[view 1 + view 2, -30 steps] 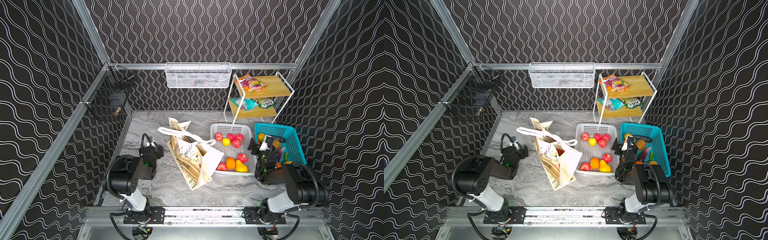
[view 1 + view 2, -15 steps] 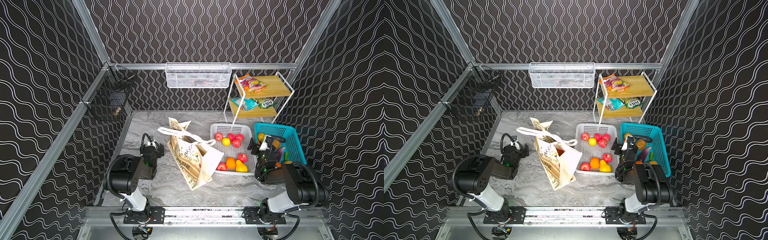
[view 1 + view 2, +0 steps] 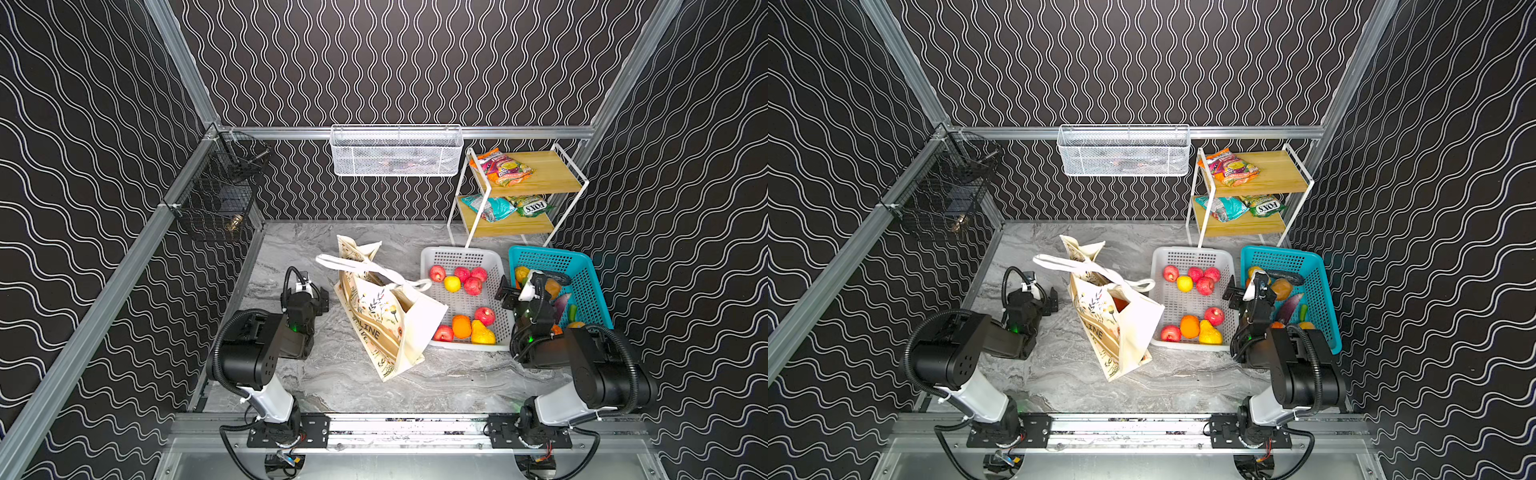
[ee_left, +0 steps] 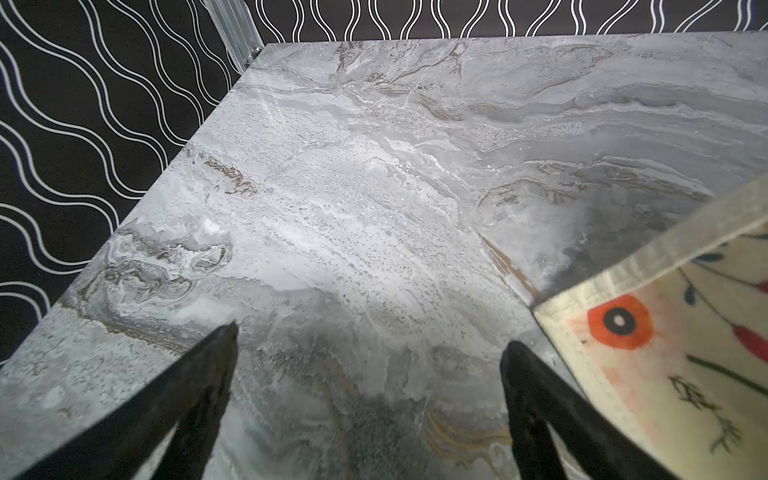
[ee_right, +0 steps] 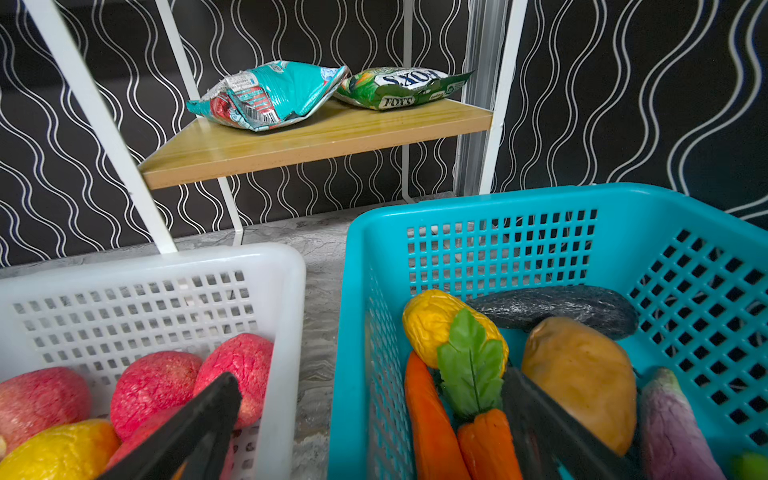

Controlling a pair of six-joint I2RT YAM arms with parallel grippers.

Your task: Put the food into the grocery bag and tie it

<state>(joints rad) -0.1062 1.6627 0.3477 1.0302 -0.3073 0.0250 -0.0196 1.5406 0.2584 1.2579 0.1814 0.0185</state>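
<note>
Both top views show the grocery bag (image 3: 388,320) standing on the table (image 3: 332,386), between the left arm and the white basket (image 3: 457,252). Its long axis runs from the far side toward the near side, slanted a little to the right, and its mouth looks upward. It is cream cloth with small flowers, a tan band with letters, and white handles (image 3: 353,266) lying loose over the top. Its near right side touches or covers the basket's corner; I cannot tell which. The orange (image 3: 461,326) lies in the white basket among red fruits. The teal packet (image 5: 270,93) lies on the lower shelf (image 5: 332,137). The left tool (image 4: 370,340) is spread wide with nothing between its fingers, over bare table just beside the bag. The right tool (image 5: 372,378) is also wide and empty, over the gap between the white basket and the teal basket (image 5: 498,203).
</note>
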